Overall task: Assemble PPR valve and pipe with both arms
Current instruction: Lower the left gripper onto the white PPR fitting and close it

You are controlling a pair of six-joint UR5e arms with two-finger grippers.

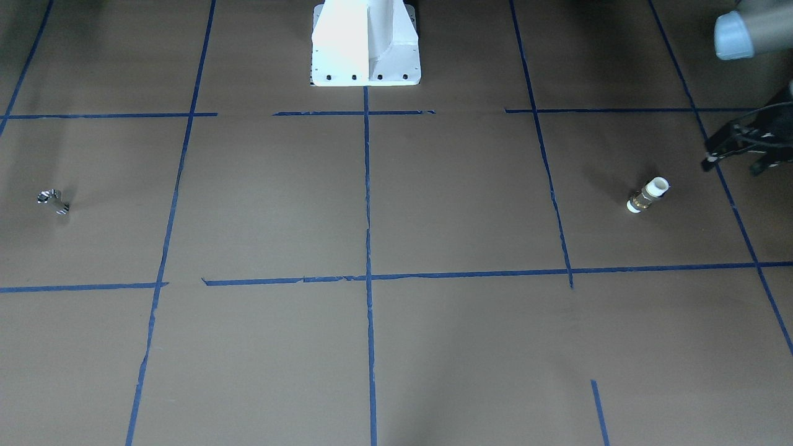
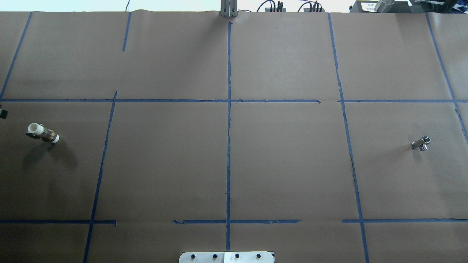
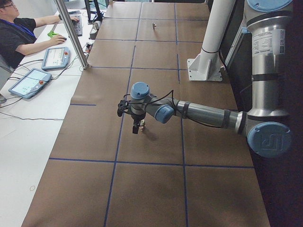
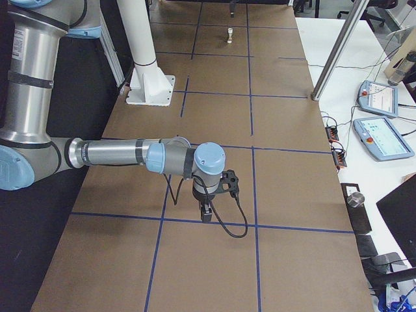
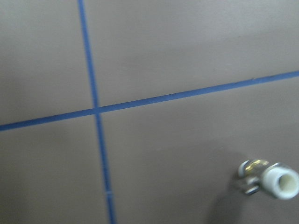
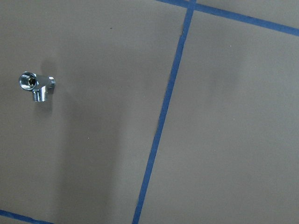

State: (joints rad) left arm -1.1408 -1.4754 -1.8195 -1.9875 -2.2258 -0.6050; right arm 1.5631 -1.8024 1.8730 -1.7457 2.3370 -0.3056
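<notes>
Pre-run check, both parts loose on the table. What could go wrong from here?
1. The valve seems to stand on end; a bump from the left hand may tip it.
2. The pipe is tiny and shiny, so a grip could slip.
3. They sit at opposite ends of the table; a tilted grip may spoil the mating.

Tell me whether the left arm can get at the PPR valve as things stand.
Probably yes. The left gripper hovers close beside the PPR valve, which sits alone on the brown table; nothing stands between them.
</notes>
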